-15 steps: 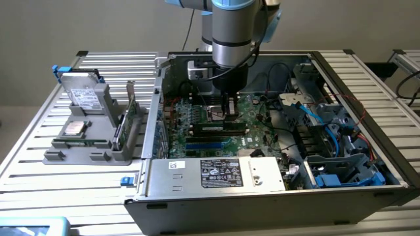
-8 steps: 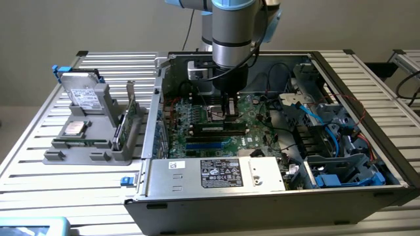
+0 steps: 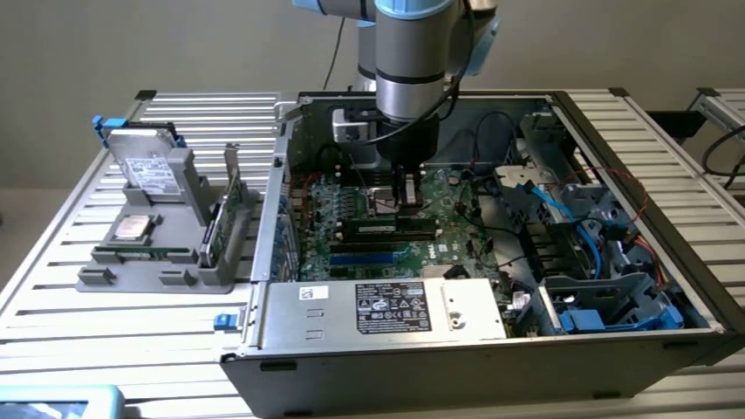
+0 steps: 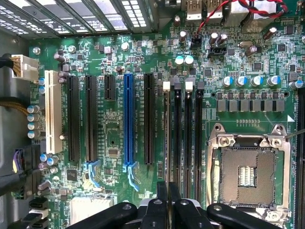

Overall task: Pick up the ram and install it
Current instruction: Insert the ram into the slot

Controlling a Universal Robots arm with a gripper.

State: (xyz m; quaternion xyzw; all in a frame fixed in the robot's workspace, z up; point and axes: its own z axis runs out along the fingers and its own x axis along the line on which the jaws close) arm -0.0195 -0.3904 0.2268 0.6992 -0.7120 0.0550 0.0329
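Arm: the arm is seen lowered into the open computer case (image 3: 466,375) from above, over the motherboard (image 3: 349,218).
Gripper: the gripper (image 3: 407,206) is placed right above the black memory slots, between the processor socket (image 4: 248,171) and the long blue slot (image 4: 128,119).
Fingers: the fingers (image 4: 162,205) are drawn almost together, and the thin upper edge of the ram (image 4: 167,138) is pinched between them.
Ram: in the exterior view the ram (image 3: 390,229) is seen upright directly under the gripper, lengthwise along the memory slots, with its dark chips and pale label turned to the camera.
Slot: in the wrist view the ram is lined up with the white-latched slot nearest the blue one; whether it is fully seated cannot be told.
Outside the case: a grey holder (image 3: 140,279) is set on the slatted table (image 3: 70,332) at the exterior view's left, with a hard drive (image 3: 146,161) and an upright card (image 3: 222,218) in it.
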